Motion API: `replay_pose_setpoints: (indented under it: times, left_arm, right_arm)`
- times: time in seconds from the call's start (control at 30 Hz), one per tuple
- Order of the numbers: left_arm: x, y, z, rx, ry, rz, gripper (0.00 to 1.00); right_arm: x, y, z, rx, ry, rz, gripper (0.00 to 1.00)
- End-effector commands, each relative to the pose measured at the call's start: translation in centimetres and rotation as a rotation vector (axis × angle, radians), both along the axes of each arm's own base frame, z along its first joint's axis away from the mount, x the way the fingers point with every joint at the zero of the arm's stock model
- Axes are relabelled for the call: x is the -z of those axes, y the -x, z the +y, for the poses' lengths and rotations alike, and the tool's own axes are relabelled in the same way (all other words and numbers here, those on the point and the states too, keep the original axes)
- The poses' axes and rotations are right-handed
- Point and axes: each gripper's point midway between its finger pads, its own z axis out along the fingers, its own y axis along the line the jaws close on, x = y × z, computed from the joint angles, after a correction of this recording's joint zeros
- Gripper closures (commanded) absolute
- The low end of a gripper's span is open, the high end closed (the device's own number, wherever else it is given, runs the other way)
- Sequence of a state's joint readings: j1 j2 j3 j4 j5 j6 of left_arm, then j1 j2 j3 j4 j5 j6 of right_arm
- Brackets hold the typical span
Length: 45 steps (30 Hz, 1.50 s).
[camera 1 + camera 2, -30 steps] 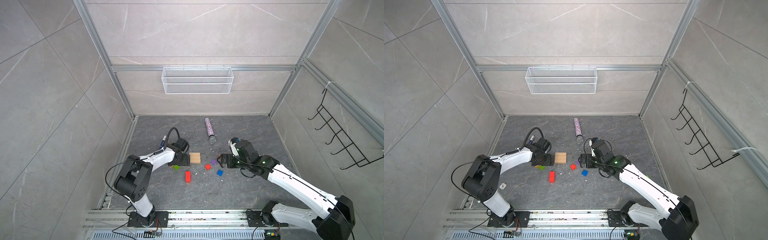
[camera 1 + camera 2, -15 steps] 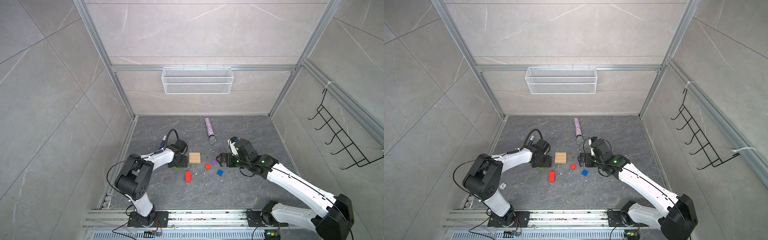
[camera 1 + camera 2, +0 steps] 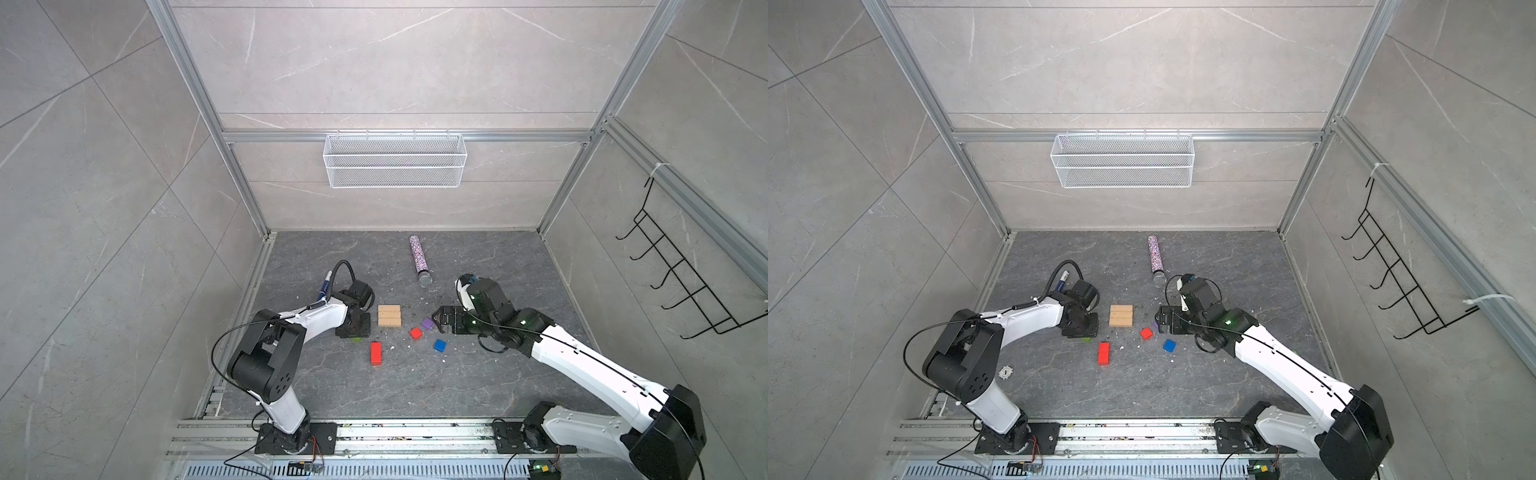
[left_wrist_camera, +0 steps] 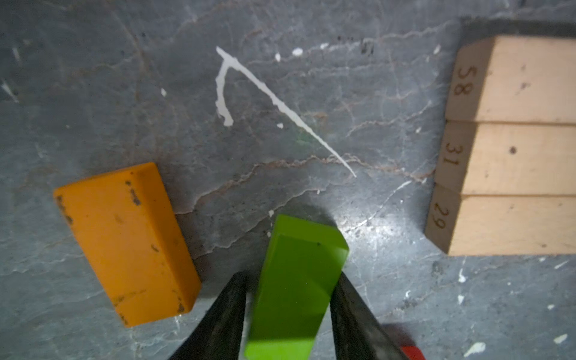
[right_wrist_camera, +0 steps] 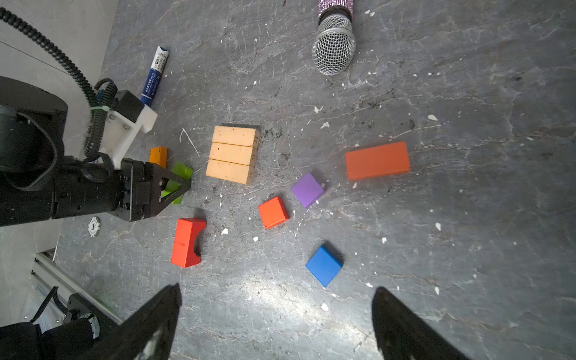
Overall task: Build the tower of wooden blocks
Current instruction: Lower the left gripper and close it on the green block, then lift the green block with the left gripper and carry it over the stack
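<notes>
Nearest the rail (image 3: 415,432), a red oblong block (image 3: 376,353) with a curved notch in one side is lying flat on the dark stone floor (image 3: 415,386). A blue cube (image 3: 439,345) is sitting well apart to its right. A little farther in, a red cube (image 3: 415,333) and a purple cube (image 3: 427,323) are resting near each other without touching.

The right gripper (image 5: 277,291) is hovering just to the right of the purple cube, its jaws standing wide apart with only floor between them. In the right wrist view an orange-red oblong (image 5: 377,160) is lying flat near the purple cube.

On the left, the left gripper (image 4: 290,276) is hanging low over a green block (image 4: 307,249), with the block between its jaws. One finger (image 4: 352,311) is lying against the block's side and the other is showing a sliver of floor, so I cannot tell whether the block is clamped. An orange block (image 4: 124,243) is lying just beside the green one, not touching it.

In the middle, three tan blocks (image 3: 389,316) are lying side by side and touching, making one flat square — their ends are showing 58, 31 and 29.

Farther back, a blue marker pen (image 5: 155,74) is lying behind the left arm. A microphone (image 3: 419,259) with a glittery handle is lying with its mesh head toward the blocks. On the back wall a white wire basket (image 3: 395,160) is hanging.
</notes>
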State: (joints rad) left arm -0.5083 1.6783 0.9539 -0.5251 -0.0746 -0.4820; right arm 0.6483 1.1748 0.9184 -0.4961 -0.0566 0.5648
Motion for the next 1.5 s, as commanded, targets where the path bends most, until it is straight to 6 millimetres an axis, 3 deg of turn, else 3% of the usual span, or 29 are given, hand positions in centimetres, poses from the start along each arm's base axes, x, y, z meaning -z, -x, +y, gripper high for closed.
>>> replay_pose_setpoints:
  times: [0.0,0.37,0.6,0.73,1.07,1.17,1.47]
  left_arm:
    - [-0.9,0.8,0.1,-0.027,0.011,0.021,0.59]
    - [-1.0,0.5,-0.2,-0.033,0.014,0.025,0.63]
    - [-1.0,0.5,-0.3,-0.033,0.016,0.029,0.53]
    - [-1.0,0.5,-0.1,-0.032,0.008,0.028,0.53]
    - [-2.1,0.0,-0.3,-0.021,0.015,0.003,0.65]
    - [-2.6,-0.1,-0.6,-0.005,0.028,-0.006,0.74]
    - [-4.5,-0.7,-1.9,0.012,0.071,-0.031,0.75]
  right_arm:
    - [-0.5,-0.5,0.1,0.018,-0.014,-0.014,0.04]
    - [-0.2,-0.4,0.0,0.019,-0.009,-0.011,0.04]
    - [-0.1,-0.3,0.4,0.006,-0.020,-0.003,0.04]
    - [-0.1,-0.3,0.4,0.006,-0.020,-0.004,0.04]
    - [0.1,-0.3,0.4,0.006,-0.020,0.002,0.05]
    - [0.1,-0.3,0.4,0.005,-0.021,0.001,0.05]
    - [0.1,-0.2,0.3,0.007,-0.020,-0.002,0.05]
